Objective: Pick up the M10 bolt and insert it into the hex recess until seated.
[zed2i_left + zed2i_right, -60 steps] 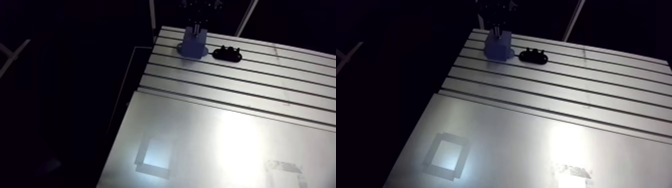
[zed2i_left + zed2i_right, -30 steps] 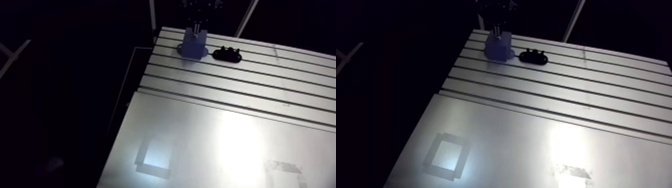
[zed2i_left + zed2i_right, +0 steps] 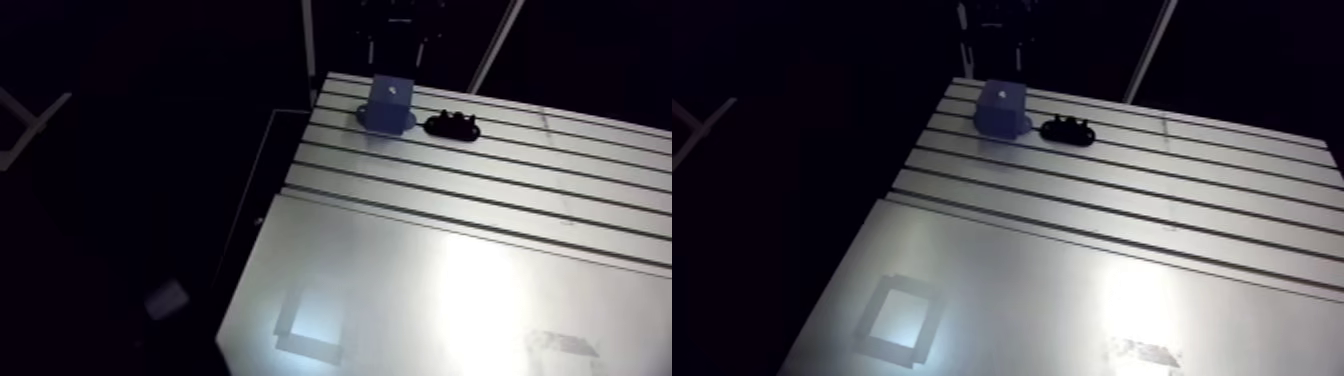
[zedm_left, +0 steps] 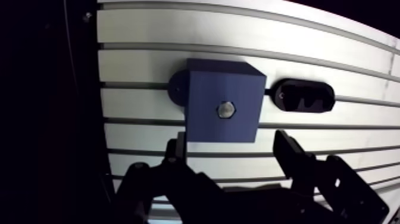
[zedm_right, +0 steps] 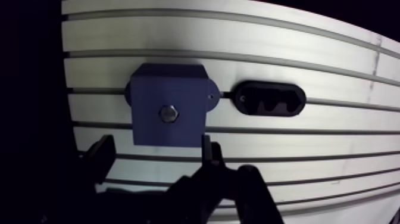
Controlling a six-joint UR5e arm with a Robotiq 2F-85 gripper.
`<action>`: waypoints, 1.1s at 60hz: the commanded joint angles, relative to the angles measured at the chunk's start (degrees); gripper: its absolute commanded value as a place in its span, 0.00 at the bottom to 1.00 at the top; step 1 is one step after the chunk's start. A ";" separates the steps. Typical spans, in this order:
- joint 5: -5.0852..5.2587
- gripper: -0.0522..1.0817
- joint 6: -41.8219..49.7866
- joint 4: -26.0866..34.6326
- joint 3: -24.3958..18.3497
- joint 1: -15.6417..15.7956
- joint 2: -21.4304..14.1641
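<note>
The slotted aluminium tabletop [image 3: 480, 200] fills most of the arm view. Its far half is ribbed with long parallel grooves, and its near half is a smooth sheet under a strong glare. On the smooth sheet, a square outline of tape [image 3: 900, 318] lies near the front corner. A small printed mark [image 3: 1142, 352] sits well apart from it along the front edge, and its letters are too washed out to read. No other writing or brand shows on any part.

The tool [image 4: 231, 143] hangs over the far corner of the ribbed half. In the wrist view its two dark fingers [image 4: 291, 155] stand spread wide with nothing between them, so the tool holds nothing and touches nothing.

Just ahead of the fingers stands a blue block [image 4: 223, 101], set square on the grooves near the tabletop's edge. A rounded foot pokes out at its base on the side away from its neighbour. Its flat upper face is turned up toward the wrist camera.

Beside the block, near but not touching it, lies a black oval holder [image 4: 303, 96] with notched hollows along its top.

The M10 bolt [image 4: 225, 110] is in the block. Its small silvery hex head shows in the middle of the blue upper face, within the hex recess. The pictures do not show whether it sits fully down.
</note>
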 commanded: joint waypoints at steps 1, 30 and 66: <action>0.03 0.05 -0.01 3.35 -0.12 -0.36 -3.85; 0.27 0.06 -2.54 10.37 0.89 -0.64 -11.38; 0.38 0.06 -8.09 13.29 0.82 -3.77 -20.34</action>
